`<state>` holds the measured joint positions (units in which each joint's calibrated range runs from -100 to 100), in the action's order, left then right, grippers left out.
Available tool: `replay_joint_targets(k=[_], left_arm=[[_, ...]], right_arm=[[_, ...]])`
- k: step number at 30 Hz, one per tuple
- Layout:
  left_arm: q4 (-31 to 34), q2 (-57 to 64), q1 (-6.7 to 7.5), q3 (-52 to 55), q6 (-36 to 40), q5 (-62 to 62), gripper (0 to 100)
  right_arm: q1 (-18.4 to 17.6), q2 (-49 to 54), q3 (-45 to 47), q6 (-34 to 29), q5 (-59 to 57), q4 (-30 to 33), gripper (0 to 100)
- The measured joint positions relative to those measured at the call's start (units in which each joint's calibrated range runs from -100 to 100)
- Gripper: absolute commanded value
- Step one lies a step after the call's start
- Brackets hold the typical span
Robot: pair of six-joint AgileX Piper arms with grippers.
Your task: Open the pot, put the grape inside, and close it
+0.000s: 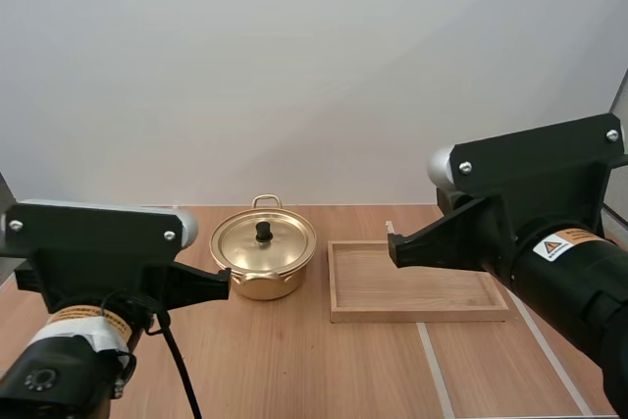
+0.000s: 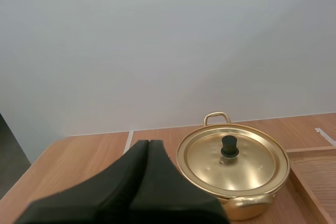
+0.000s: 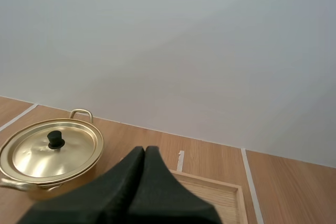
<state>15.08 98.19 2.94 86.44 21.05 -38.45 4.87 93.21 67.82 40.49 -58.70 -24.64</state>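
A gold pot [image 1: 263,262] stands on the table with its lid [image 1: 264,240] on, black knob [image 1: 263,231] up. In the left wrist view the pot [image 2: 233,174] lies just beyond my left gripper [image 2: 149,144], whose fingers lie together as one dark wedge. My left gripper [image 1: 224,283] hovers just left of the pot in the high view. My right gripper [image 3: 145,150] is shut on nothing, with the pot [image 3: 50,156] off to one side of it. In the high view my right gripper [image 1: 394,248] hangs over the tray's far right corner.
A shallow wooden tray [image 1: 417,316] lies right of the pot with nothing in it; its corner [image 3: 231,192] shows past my right gripper. White tape lines [image 1: 432,360] cross the wooden table. A pale wall closes the far side.
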Motion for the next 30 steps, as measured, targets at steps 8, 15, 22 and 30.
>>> replay_joint_targets(k=[8,15,22,30], left_arm=[[0.12,0.0,-1.29,2.46,3.49,4.24,0],[0.12,0.0,-2.8,2.61,5.29,2.54,0],[0.22,0.0,-2.99,7.46,6.6,2.94,0],[0.22,0.0,-2.99,13.44,6.91,7.5,0]], right_arm=[[0.0,0.0,0.78,1.08,0.26,-1.97,0],[0.0,0.0,6.51,2.98,3.02,-4.06,0],[0.0,0.0,9.62,3.71,6.1,-4.21,0],[0.0,0.0,10.34,4.4,8.09,-4.98,0]])
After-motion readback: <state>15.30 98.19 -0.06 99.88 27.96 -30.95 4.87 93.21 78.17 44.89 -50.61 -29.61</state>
